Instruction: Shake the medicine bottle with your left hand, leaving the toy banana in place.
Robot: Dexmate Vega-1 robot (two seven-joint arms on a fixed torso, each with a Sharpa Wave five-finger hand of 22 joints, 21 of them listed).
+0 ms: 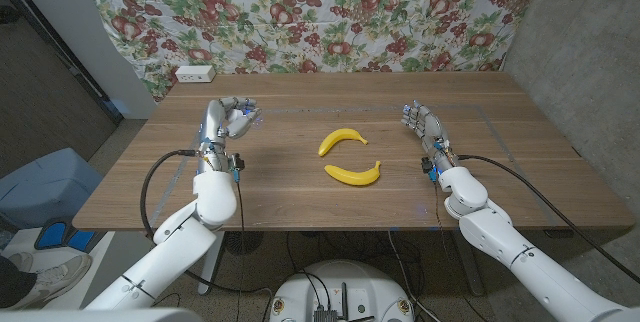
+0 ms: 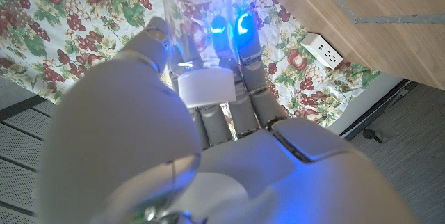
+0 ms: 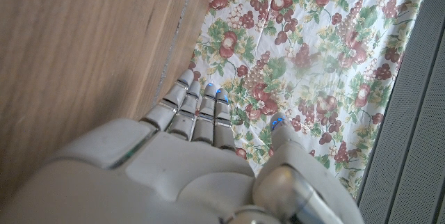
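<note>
A: Nearest the lens, left wrist view: left hand (image 2: pixel 208 147), fingers (image 2: pixel 229 57) curled round a clear bottle (image 2: pixel 198 15) with a white cap (image 2: pixel 205 88) sitting toward the palm. Held, then?

B: Held. Same grasp in the head view: left hand (image 1: pixel 228 122) over the table's left side, closed about the bottle (image 1: pixel 243 115), small and pale there. Lifted clear of the wooden table (image 1: pixel 300 197).

A: And the other side?

B: Right hand (image 1: pixel 422 122) over the table's right side, standing on its side, fingers straight and together, holding nothing. Right wrist view confirms: fingers (image 3: pixel 198 106) extended, thumb apart, empty.

A: Two toy bananas (image 1: pixel 341 140) (image 1: pixel 354 173) at the table's middle, just beside each other, well apart from both hands.

B: Untouched, as required.

A: Step in hand?

B: Probably the grasp complete, with the shake itself either due or under way; impossible to settle from a single moment.

A: Next move?

B: Likely a firm hold, short back-and-forth strokes of the wrist, kept over the left side, away from the bananas. Smooth clear bottle: slip a possible risk if the grip loosens.
</note>
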